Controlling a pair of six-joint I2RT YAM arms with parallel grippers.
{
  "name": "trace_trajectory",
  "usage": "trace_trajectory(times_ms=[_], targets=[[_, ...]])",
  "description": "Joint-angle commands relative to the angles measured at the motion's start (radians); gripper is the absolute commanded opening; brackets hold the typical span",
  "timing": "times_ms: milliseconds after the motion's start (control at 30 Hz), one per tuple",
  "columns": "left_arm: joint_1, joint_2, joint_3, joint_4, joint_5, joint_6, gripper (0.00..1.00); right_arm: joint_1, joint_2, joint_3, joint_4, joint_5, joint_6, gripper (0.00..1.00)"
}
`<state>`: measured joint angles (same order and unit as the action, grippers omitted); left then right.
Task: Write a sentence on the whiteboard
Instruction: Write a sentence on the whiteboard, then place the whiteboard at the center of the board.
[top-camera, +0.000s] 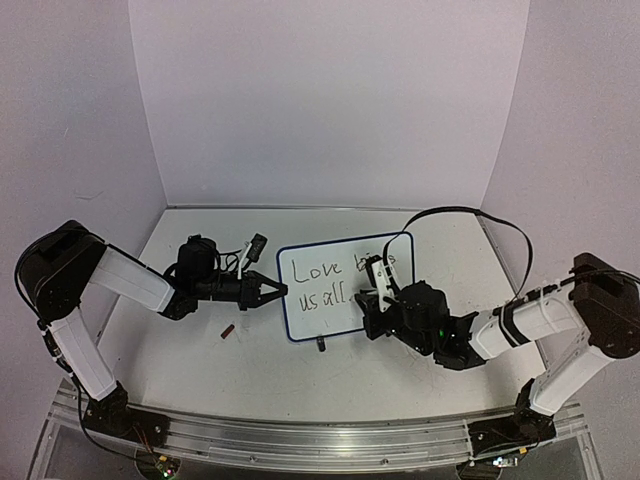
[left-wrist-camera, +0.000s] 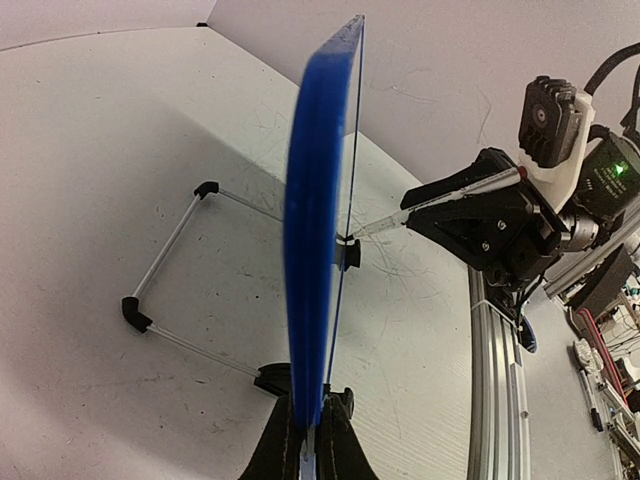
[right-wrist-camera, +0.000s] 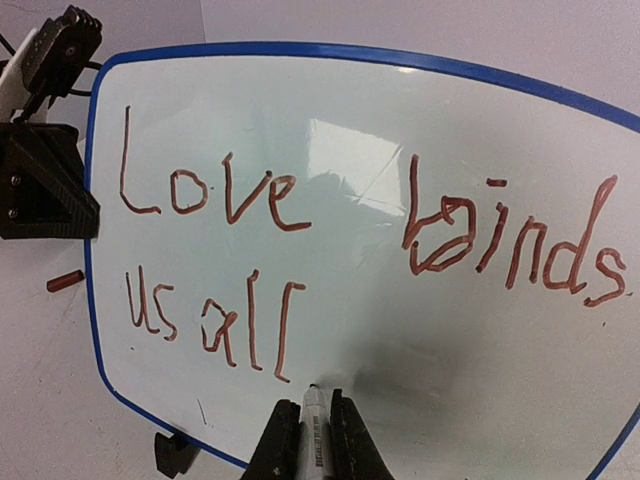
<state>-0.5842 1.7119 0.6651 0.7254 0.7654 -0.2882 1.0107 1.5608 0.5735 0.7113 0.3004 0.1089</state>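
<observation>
Looking down from above, you have the small rectangular white whiteboard (top-camera: 310, 322) with the dark blue rim standing on edge near the middle of the scuffed white table (top-camera: 200, 375), between the two arms. Your left gripper (top-camera: 277, 291) is clamped on the board's left edge. In the left wrist view its black fingers (left-wrist-camera: 280, 445) pinch the blue rim from both sides, with the board seen edge-on. Behind the board a thin metal wire stand (left-wrist-camera: 168, 258) with black tips rests on the table.

Your right gripper (right-wrist-camera: 313, 400) is closed around a slim pale-barrelled marker (right-wrist-camera: 314, 445), pointed at the writing face. The tip sits at the board just right of the last letter of the second line, and a little below it. The barrel carries dark print, too small for you to read.

The handwritten sentence (right-wrist-camera: 285, 205), in reddish-brown strokes, reads "Love binds" on the upper line and "us all" on the lower. "Love" and "us all" sit at the board's left. "binds" stands further right, and its "b" is doubled and messy. You cannot tell whether a full stop follows "all", because the marker tip covers that spot.

A small dark-red stick-shaped piece (top-camera: 227, 330) lies on the table left of the board, apart from it and near the left gripper.
</observation>
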Motion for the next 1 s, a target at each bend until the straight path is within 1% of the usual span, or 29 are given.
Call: trace_trajectory(times_ms=[0, 167, 300, 367, 400, 467, 500, 533, 567, 600, 633, 667, 700, 733, 833, 900, 967], targets=[[0.004, -0.046, -0.004, 0.027, -0.011, 0.016, 0.00, -0.007, 0.032, 0.051, 0.037, 0.048, -0.006, 0.00], [0.004, -0.049, -0.007, 0.028, -0.012, 0.014, 0.00, -0.008, 0.048, 0.058, 0.010, 0.069, 0.005, 0.00], [0.003, -0.043, -0.007, 0.027, -0.014, 0.014, 0.00, -0.008, 0.023, 0.051, 0.003, 0.072, 0.006, 0.00], [0.003, -0.040, -0.007, 0.027, -0.015, 0.014, 0.00, -0.006, -0.044, 0.042, -0.005, 0.019, 0.003, 0.00], [0.004, -0.040, -0.007, 0.027, -0.019, 0.013, 0.01, -0.002, -0.102, 0.030, -0.019, -0.018, 0.014, 0.00], [0.004, -0.047, -0.009, 0.026, -0.029, 0.009, 0.07, 0.000, -0.236, 0.005, -0.048, -0.107, 0.040, 0.00], [0.004, -0.057, -0.014, 0.025, -0.041, 0.009, 0.15, -0.001, -0.317, -0.012, -0.082, -0.140, 0.050, 0.00], [0.004, -0.066, -0.017, 0.025, -0.049, 0.007, 0.23, -0.001, -0.350, -0.018, -0.127, -0.141, 0.050, 0.00], [0.006, -0.073, -0.018, 0.021, -0.057, 0.006, 0.27, -0.001, -0.384, -0.022, -0.158, -0.129, 0.049, 0.00], [0.007, -0.096, -0.022, 0.013, -0.076, 0.000, 0.35, -0.002, -0.463, -0.041, -0.228, -0.064, 0.046, 0.00], [0.009, -0.107, -0.024, 0.010, -0.080, -0.004, 0.38, -0.005, -0.506, -0.061, -0.249, -0.035, 0.040, 0.00], [0.008, -0.136, -0.027, 0.000, -0.091, -0.009, 0.58, -0.012, -0.559, -0.078, -0.281, 0.016, 0.032, 0.00], [0.010, -0.158, -0.026, -0.019, -0.108, -0.010, 0.68, -0.025, -0.594, -0.090, -0.326, 0.051, 0.031, 0.00], [0.009, -0.187, -0.022, -0.038, -0.126, -0.008, 0.72, -0.036, -0.630, -0.099, -0.346, 0.075, 0.030, 0.00], [0.012, -0.270, -0.028, -0.133, -0.190, -0.002, 0.77, -0.047, -0.685, -0.099, -0.363, 0.099, 0.019, 0.00], [0.013, -0.336, -0.052, -0.196, -0.254, -0.029, 0.77, -0.049, -0.694, -0.088, -0.367, 0.099, 0.011, 0.00], [0.014, -0.410, -0.084, -0.256, -0.335, -0.095, 0.76, -0.049, -0.690, -0.078, -0.368, 0.093, 0.004, 0.00]])
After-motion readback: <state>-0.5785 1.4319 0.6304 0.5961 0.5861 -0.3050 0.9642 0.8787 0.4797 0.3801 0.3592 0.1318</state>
